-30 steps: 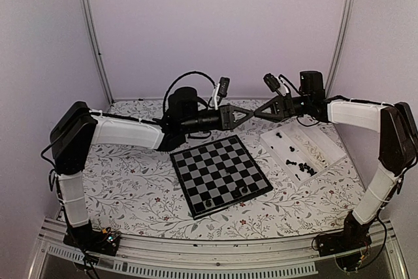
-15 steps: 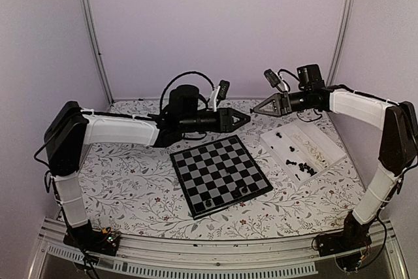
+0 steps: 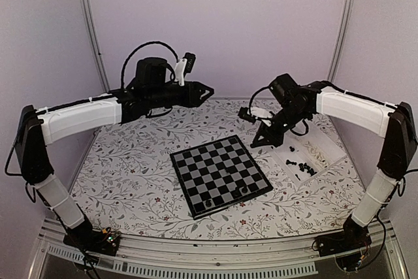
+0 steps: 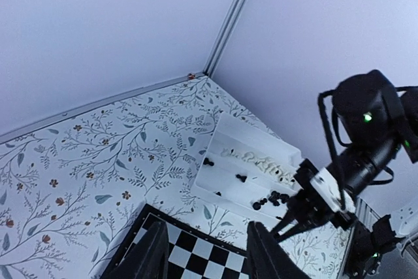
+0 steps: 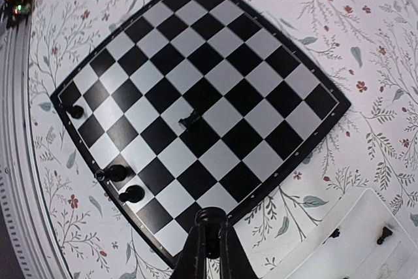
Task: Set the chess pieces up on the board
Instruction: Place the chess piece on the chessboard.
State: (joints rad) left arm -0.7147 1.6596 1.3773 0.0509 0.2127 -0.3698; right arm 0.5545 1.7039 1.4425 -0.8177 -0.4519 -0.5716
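**Black piece held over the board's tray-side edge**

The right arm (image 3: 353, 108) has its jaws clamped together on a small black chess piece (image 5: 210, 216), pointing down just above the edge of the board (image 3: 221, 174) nearest the white tray (image 4: 238, 140); free squares lie to its left. The left arm (image 3: 85, 114), jaws apart and empty, hangs high and well apart.

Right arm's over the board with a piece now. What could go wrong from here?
1. The small black chess piece sits only at the very tips of the right tool, so it may slip or twist before placement.
2. Other black pieces stand close together along one edge of the black-and-grey chessboard; a descent near them could topple them.
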